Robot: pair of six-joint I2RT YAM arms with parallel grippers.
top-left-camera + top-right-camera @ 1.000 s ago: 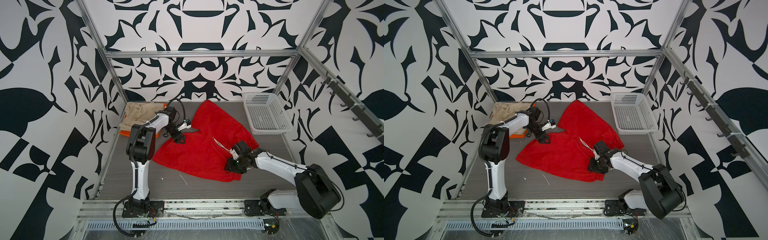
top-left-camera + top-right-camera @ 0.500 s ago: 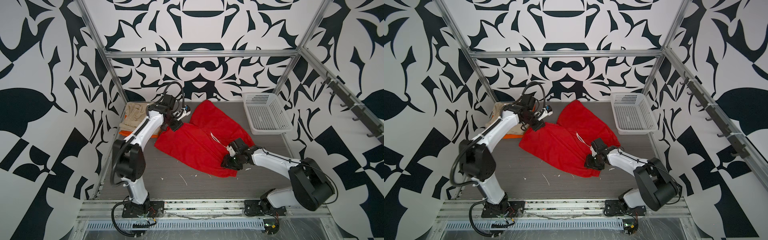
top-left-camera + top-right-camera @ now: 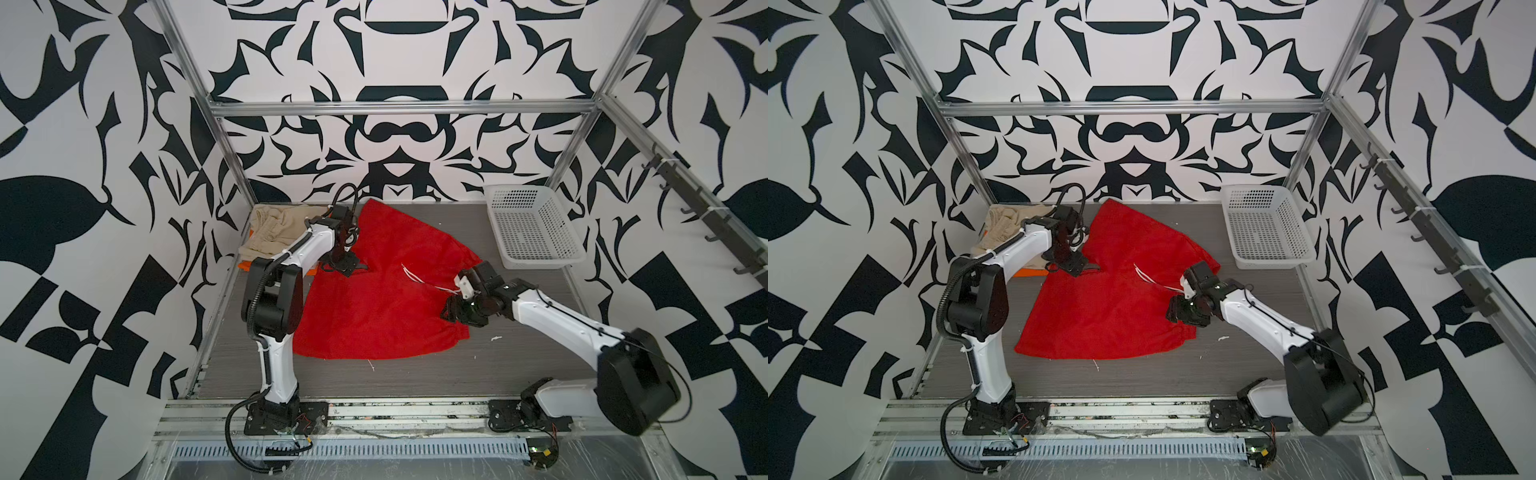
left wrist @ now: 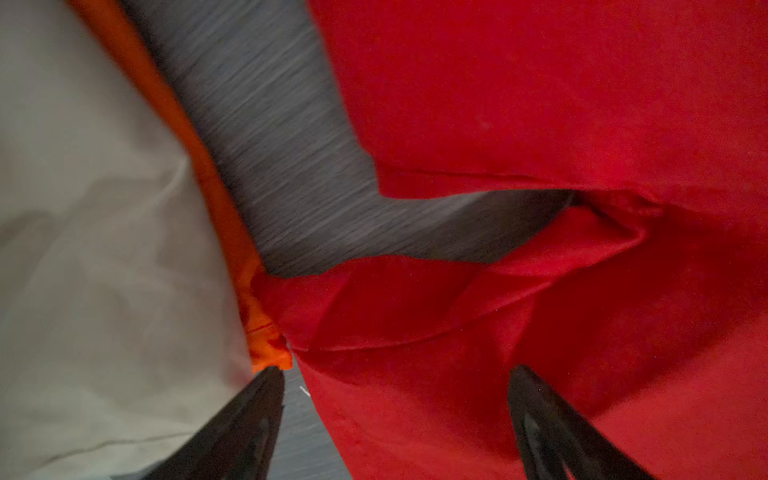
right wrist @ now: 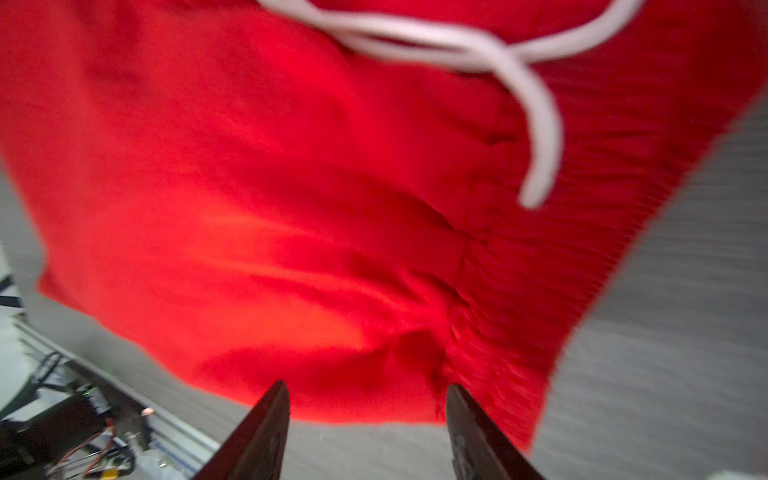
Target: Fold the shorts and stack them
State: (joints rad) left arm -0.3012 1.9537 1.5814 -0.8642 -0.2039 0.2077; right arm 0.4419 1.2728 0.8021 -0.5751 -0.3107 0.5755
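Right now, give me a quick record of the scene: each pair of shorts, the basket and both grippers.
red shorts: spread out mid-table, white drawstring showing, not on the stack
orange shorts: back left, only an edge showing
beige shorts: lying on the orange shorts
basket: back right, empty
left gripper: open, over the red shorts' edge beside the stack
right gripper: open, at the red shorts' waistband end
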